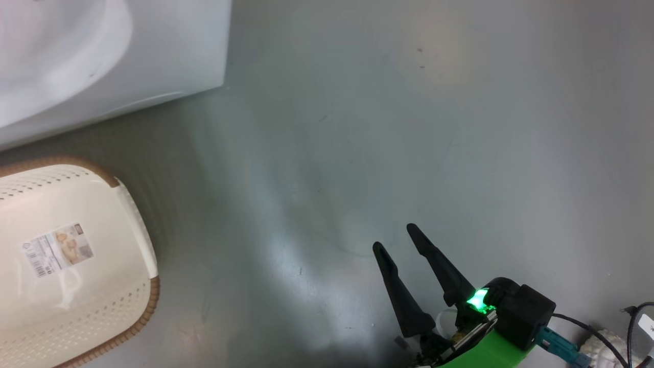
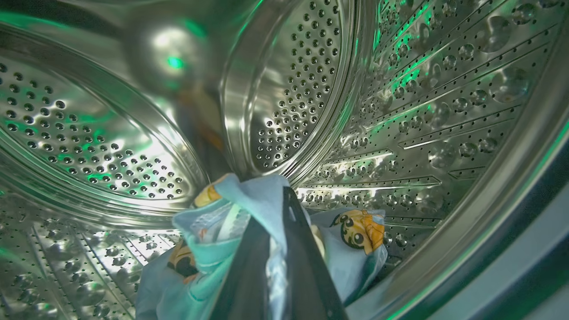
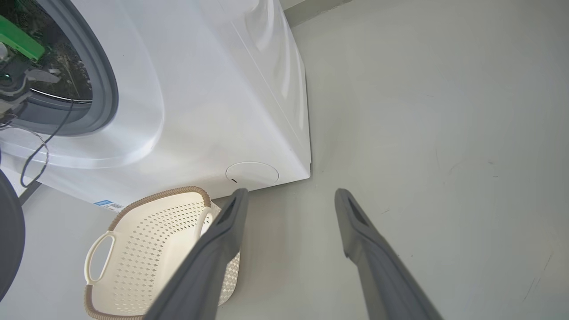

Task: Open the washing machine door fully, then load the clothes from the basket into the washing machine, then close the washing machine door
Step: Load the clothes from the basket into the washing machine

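My left gripper [image 2: 278, 209] is inside the perforated steel drum [image 2: 293, 89] of the washing machine [image 3: 213, 89]. It is shut on the clothes [image 2: 355, 249], light-blue fabric with orange cartoon figures that bunches around the fingers and hangs low in the drum. The drum opening stands uncovered, and the left arm's green part [image 3: 18, 40] reaches into it. A dark curved edge [image 3: 9, 235] at the left border looks like the washing machine door swung open. The basket [image 1: 148, 306] sits on the floor before the machine, its stickered bottom bare. My right gripper [image 1: 396, 237] hangs open over the floor, holding nothing.
Grey floor [image 1: 409, 128] stretches to the right of the machine's corner [image 1: 225, 84]. Cables [image 1: 633, 317] lie at the lower right beside my right arm. A round service flap [image 3: 252, 172] and a blue label [image 3: 106, 204] mark the machine's lower front.
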### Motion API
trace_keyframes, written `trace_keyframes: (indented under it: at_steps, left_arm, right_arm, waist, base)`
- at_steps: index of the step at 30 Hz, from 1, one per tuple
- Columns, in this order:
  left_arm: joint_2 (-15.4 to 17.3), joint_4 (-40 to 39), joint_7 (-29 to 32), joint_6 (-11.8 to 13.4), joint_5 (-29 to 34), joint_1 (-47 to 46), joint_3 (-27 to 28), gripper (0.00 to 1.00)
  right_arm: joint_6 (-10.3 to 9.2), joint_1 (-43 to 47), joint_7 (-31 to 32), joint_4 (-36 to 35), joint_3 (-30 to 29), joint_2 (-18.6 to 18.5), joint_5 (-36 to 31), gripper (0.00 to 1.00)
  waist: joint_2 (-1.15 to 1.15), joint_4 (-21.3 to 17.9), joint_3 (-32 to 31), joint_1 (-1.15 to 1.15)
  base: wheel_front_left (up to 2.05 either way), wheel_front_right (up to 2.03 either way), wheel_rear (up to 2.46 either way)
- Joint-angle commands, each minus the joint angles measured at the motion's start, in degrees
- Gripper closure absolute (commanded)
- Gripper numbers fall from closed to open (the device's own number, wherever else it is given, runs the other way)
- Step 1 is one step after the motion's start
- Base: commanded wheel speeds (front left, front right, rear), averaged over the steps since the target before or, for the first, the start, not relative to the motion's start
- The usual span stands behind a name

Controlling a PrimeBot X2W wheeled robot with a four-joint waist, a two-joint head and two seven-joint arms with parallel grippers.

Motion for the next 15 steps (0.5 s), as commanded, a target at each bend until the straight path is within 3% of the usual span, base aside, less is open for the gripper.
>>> trace_keyframes:
  at_steps: [1,15]
  left_arm:
    - [3.90,-1.43,-0.22,-0.30,-0.13,-1.24,2.03,1.00]
    - [8.63,-0.74,0.88,-0.85,-2.11,-5.69,3.10,1.00]
  right_arm:
    - [0.16,2.59,-0.27,-1.39,1.56,-0.16,0.27,0.00]
    - [0.16,3.67,-0.27,-2.81,3.78,-0.16,0.44,0.00]
  waist:
    - [0.00,-0.66,0.69,0.00]
    - [0.00,-2.79,4.25,0.00]
  base:
    - [0.00,0.00,0.00]
    - [0.00,0.00,0.00]
